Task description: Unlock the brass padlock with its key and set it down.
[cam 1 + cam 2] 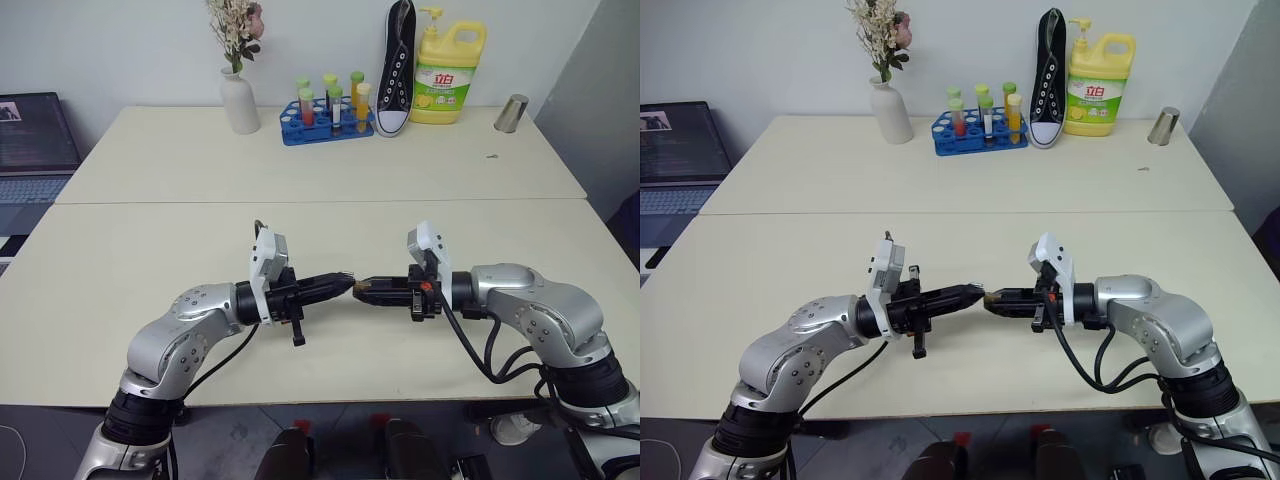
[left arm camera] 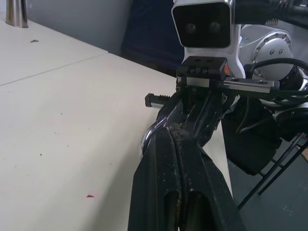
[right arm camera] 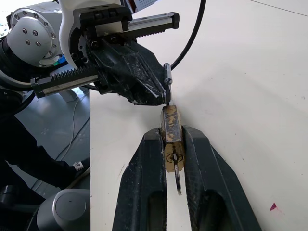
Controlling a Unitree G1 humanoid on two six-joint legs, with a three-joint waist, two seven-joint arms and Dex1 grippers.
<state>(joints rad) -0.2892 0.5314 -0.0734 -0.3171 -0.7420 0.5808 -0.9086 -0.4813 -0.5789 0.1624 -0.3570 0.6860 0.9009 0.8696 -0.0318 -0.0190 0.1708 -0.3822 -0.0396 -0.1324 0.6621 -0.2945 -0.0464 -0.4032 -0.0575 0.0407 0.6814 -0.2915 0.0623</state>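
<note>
Both grippers meet tip to tip above the front of the cream table [image 1: 150, 240]. My right gripper [image 3: 172, 132] is shut on the body of the small brass padlock [image 3: 171, 126], which sits upright between its two fingers. A thin silvery key [image 3: 177, 179] sticks out of the keyhole on the padlock's end face. My left gripper [image 1: 340, 283] is shut on the thin silver shackle [image 2: 147, 137], which shows as a curved bit at its fingertips. From the head views the padlock [image 1: 987, 297] is a tiny gold speck between the two sets of fingers.
Along the table's far edge stand a white vase of dried flowers [image 1: 240, 100], a blue rack of coloured tubes [image 1: 325, 118], a black sneaker [image 1: 395, 70], a yellow detergent bottle [image 1: 450, 75] and a metal cup [image 1: 511, 113]. A laptop [image 1: 35, 135] sits off to the left.
</note>
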